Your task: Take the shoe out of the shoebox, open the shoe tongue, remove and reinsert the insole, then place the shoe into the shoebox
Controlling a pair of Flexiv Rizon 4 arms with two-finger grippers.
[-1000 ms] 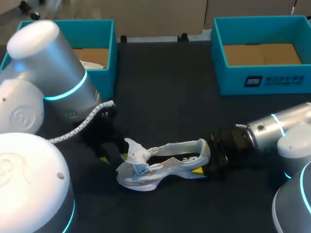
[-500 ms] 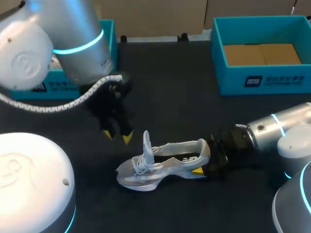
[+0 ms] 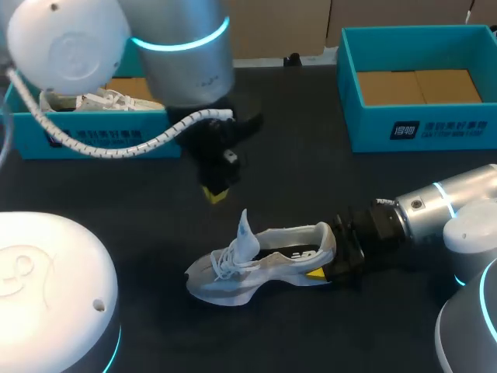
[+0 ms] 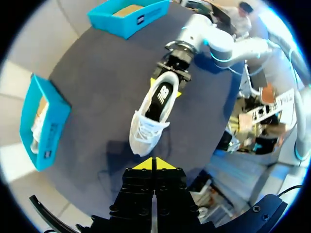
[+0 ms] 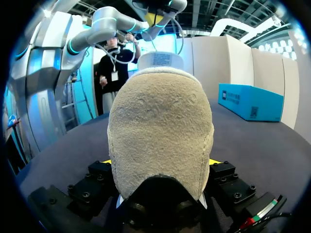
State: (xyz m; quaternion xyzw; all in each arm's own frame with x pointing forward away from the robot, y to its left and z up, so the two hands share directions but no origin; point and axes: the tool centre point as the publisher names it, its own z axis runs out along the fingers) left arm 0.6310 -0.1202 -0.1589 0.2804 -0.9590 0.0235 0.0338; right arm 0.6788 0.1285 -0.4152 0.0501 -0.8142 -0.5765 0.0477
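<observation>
A white mesh running shoe (image 3: 260, 260) sits upright on the dark worktop (image 3: 295, 155), outside both boxes, with its tongue (image 3: 245, 231) standing up above the laces. The right end effector (image 3: 324, 263) is clamped on the shoe's heel, a yellow-tipped finger on each side of the padded collar, and its arm comes in low from the heel side. The left end effector (image 3: 215, 193) hangs in the air above and beyond the shoe's toe end, well apart from it. Its two yellow tips are pressed together with nothing between them. Beyond the shoe on the heel side stands an open teal shoebox (image 3: 419, 116) with a bare cardboard floor. Beyond the shoe on the toe side, a second teal shoebox (image 3: 27, 140) holds another white laced shoe (image 3: 101, 99).
</observation>
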